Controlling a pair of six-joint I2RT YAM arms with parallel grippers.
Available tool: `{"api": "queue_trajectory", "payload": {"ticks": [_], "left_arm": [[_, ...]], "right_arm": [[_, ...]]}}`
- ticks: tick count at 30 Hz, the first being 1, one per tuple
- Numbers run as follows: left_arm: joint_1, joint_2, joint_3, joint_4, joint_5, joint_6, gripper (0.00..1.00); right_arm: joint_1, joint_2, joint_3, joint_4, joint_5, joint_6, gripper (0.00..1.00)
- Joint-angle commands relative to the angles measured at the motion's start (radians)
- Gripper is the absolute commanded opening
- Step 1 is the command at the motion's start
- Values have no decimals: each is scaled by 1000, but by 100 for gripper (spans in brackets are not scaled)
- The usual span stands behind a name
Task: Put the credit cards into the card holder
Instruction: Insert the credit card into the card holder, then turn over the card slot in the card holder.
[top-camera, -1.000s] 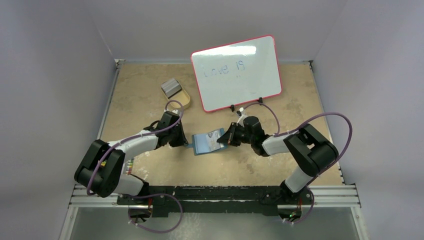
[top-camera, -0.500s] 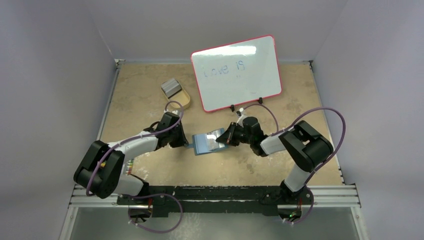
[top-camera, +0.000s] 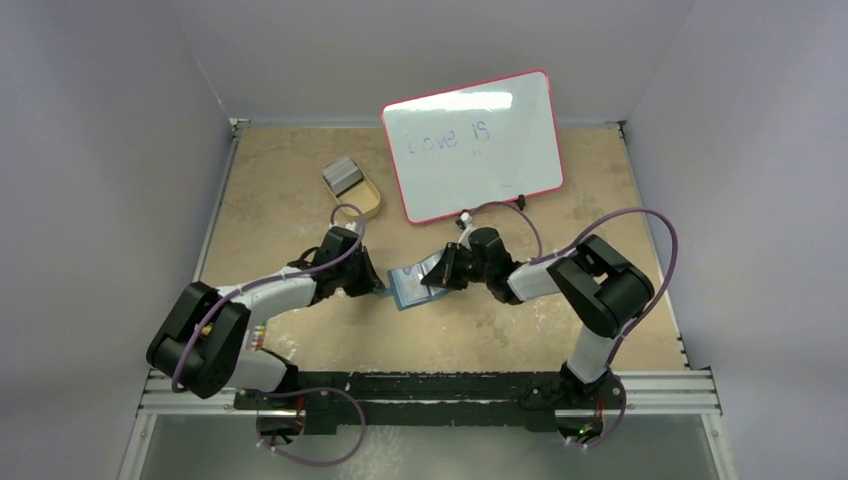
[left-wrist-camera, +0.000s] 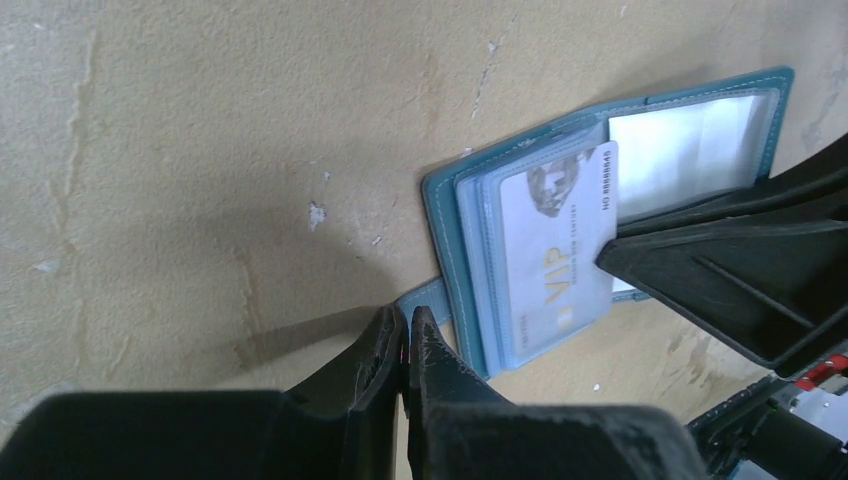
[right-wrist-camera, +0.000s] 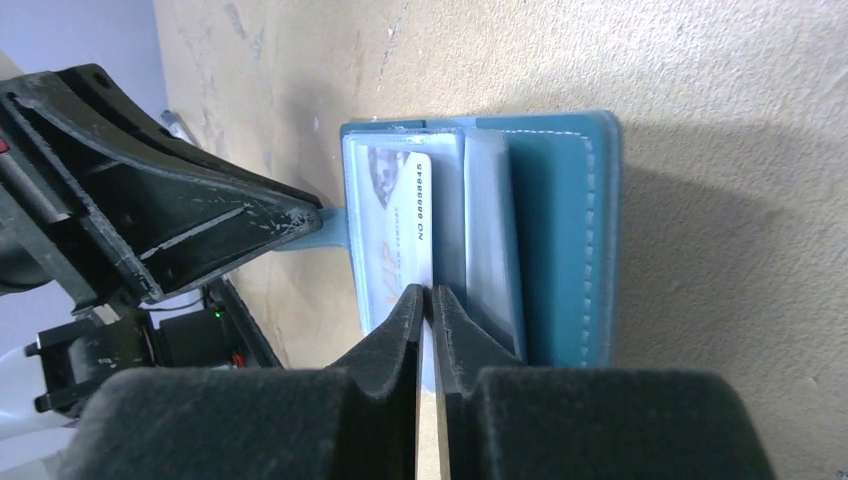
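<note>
Tabletop (top-camera: 290, 200), right gripper (right-wrist-camera: 425, 292) moved left, pinching card (right-wrist-camera: 398, 230)

Card holder (left-wrist-camera: 446, 215): teal-blue cover w/ pale stitching round edge, clear sleeves inside. Credit card (left-wrist-camera: 555, 250) in it: pale grey-silver, gold-ish "VIP", dark no. print along one edge, grey emblem. Left fingers (left-wrist-camera: 372, 352) & right fingers (right-wrist-camera: 392, 335): matt black. Left arm (top-camera: 275, 290) & right arm (top-camera: 535, 282): black joints, white links; cables (top-camera: 641, 211) purple. Bench (top-camera: 290, 180): tan, mottled, w/ pale scuffs. Far left, tray (top-camera: 372, 205): tan-yellow; card stack (top-camera: 343, 175) in it: grey w/ darker bands. Far centre, whiteboard (top-camera: 470, 150): white, red-pink rim, faint blue writing. Walls (top-camera: 100, 150): pale lilac-grey. Near rail (top-camera: 450, 400): silver-grey & black.
</note>
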Motion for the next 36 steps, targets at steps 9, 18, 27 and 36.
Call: {"api": "queue_trajectory", "payload": {"ticks": [9, 18, 27, 36], "left_arm": [[-12, -31, -32, 140, 70, -59, 0], [-12, -55, -34, 138, 61, -62, 0], [-12, -70, -36, 136, 58, -65, 0], [-12, -82, -39, 125, 48, -61, 0]], "right_arm": [[23, -114, 136, -428, 197, -205, 31], [127, -183, 292, -682, 445, -279, 59], [282, -38, 458, -765, 612, -315, 64], [347, 70, 538, -851, 763, -322, 66]]}}
